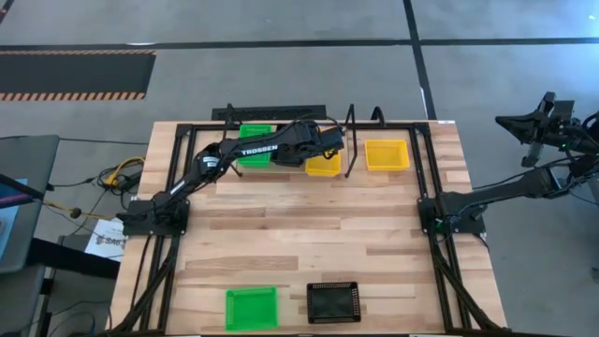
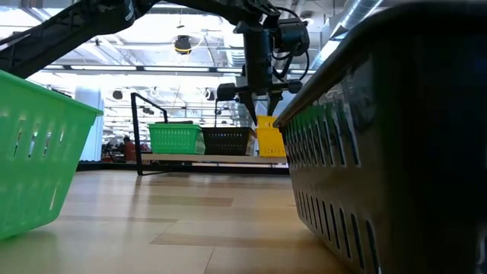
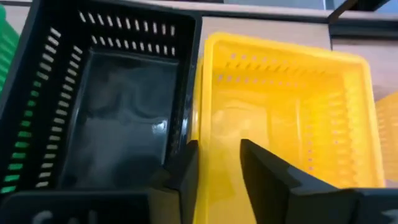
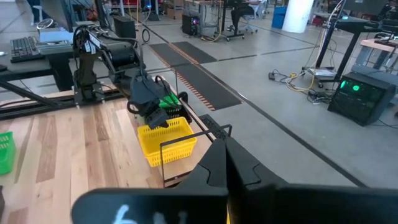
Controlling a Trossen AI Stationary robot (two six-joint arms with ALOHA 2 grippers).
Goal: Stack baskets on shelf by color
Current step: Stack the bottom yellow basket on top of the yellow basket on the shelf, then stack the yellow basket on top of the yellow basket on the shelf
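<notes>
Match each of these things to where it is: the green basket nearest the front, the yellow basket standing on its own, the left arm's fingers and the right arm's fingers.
Things:
1. front green perforated plastic basket
2. lone yellow perforated plastic basket
3. left gripper
4. right gripper

Places:
A. beyond the table's right edge
B. beside the front black basket
C. fingers open over the second yellow basket
D. far side of the table, right of the left arm

Pairs: 1-B, 2-D, 3-C, 4-A
</notes>
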